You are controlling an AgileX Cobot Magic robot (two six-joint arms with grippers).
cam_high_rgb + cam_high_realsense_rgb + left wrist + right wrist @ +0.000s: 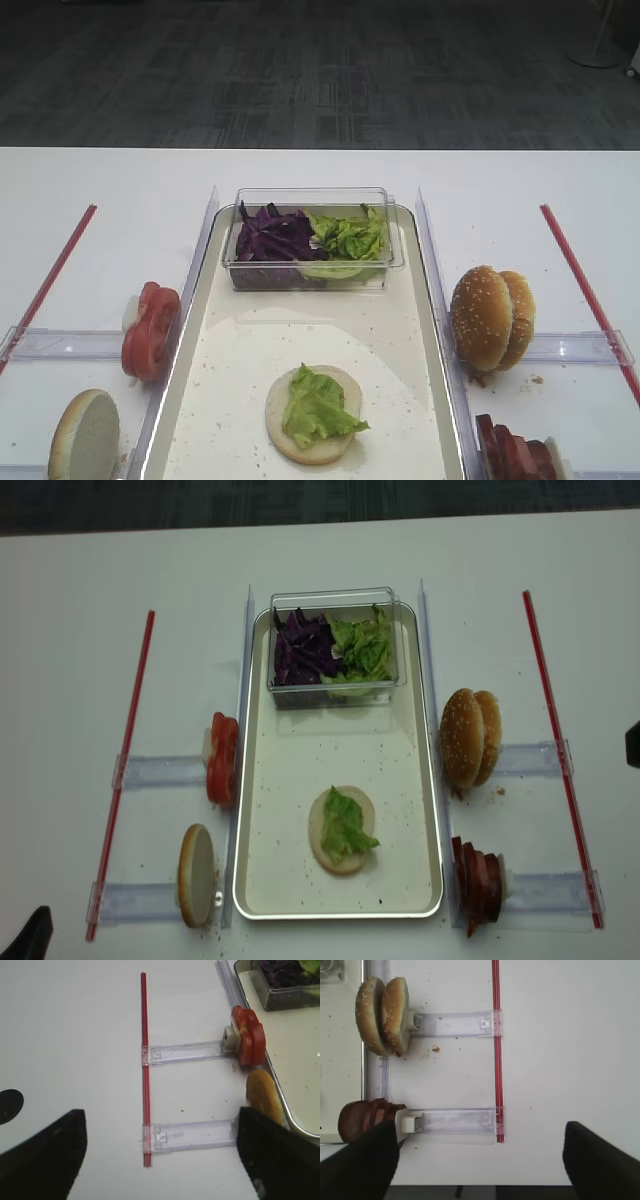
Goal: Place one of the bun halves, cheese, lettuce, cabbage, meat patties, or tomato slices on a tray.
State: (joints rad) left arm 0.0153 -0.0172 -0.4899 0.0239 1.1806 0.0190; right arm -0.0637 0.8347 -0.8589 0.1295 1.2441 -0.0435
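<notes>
Resting on the tray (262, 880), unlabelled bun half (341, 832) under lettuce (347, 825)

Clear tub (312, 240), red strips (120, 772), perhaps tape.

Bright even overhead light, soft faint shadows, wrist views slightly blurred

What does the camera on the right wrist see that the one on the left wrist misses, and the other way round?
Only the right wrist view shows the two sesame bun halves standing on edge and the dark meat patties at the lower left. Only the left wrist view shows the tomato slices, a single bun half on edge, and a corner of the clear tub with purple cabbage. Both show a red strip, clear plastic holders, the white table, the tray edge, and open dark jaws at the bottom.
</notes>
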